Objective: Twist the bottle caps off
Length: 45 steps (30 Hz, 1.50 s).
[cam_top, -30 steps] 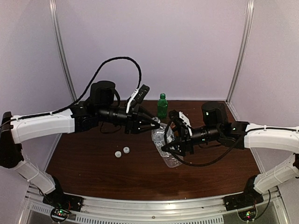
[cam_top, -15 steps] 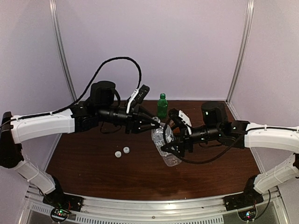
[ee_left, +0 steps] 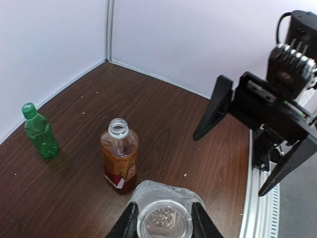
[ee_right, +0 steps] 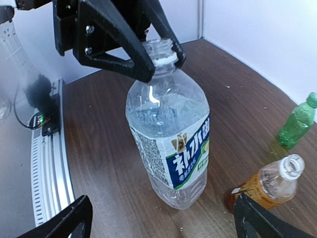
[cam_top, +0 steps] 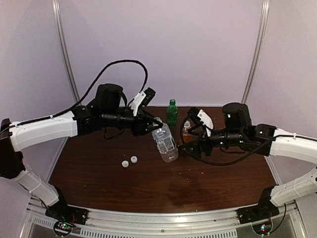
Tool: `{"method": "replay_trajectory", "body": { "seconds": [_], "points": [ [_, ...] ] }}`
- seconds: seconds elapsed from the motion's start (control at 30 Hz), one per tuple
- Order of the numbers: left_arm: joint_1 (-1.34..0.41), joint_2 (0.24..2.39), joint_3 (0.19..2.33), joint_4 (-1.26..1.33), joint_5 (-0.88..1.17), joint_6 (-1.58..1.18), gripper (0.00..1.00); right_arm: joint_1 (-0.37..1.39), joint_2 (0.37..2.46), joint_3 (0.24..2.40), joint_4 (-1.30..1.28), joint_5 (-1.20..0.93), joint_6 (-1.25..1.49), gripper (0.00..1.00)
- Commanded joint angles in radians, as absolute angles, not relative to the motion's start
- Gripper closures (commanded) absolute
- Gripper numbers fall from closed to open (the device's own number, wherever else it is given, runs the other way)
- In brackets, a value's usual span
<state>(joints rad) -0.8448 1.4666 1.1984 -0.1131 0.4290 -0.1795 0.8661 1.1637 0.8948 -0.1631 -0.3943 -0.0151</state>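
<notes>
Your left pincer point(ee_right: 162, 59): clamped on the open neck of the water bottle point(cam_top: 165, 144), which hangs tilted, likely for setting aside.
Your right pincer point(ee_left: 227, 166): spread wide, empty.
White caps point(cam_top: 133, 159): loose on the worktop point(cam_top: 99, 178).
Green bottle point(cam_top: 172, 112): capped, outstanding.

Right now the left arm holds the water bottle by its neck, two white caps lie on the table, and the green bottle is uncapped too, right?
Not quite. The green bottle has its green cap on, as the left wrist view shows. The rest stands: the left gripper holds the water bottle by its neck, and two white caps lie on the table.
</notes>
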Motion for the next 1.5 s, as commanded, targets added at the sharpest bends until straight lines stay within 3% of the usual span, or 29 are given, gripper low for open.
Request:
{"method": "replay_trajectory", "body": {
  "seconds": [0.0,0.4,0.6,1.03,1.27,1.47],
  "points": [
    [-0.839,1.541,1.286,-0.135,0.217,-0.123,1.0,0.857,1.126,0.967,-0.237,-0.15,0.051,0.0],
    [-0.839,1.795,1.486,-0.164,0.121,-0.062,1.0,0.83,1.217,1.134,-0.396,0.177,0.167,0.0],
    [-0.839,1.852,1.532,-0.205,0.091,-0.048,1.0,0.787,1.214,1.141,-0.395,0.189,0.184,0.0],
    [-0.839,1.896,1.545,-0.235,0.098,-0.058,0.84,0.685,1.257,1.199,-0.427,0.14,0.151,0.0],
    [-0.839,1.902,1.542,-0.246,0.086,-0.052,0.65,0.671,1.293,1.223,-0.431,0.144,0.139,0.0],
    [-0.838,1.889,1.536,-0.255,0.08,-0.051,0.36,0.663,1.32,1.234,-0.413,0.149,0.106,0.0]
  ]
}}
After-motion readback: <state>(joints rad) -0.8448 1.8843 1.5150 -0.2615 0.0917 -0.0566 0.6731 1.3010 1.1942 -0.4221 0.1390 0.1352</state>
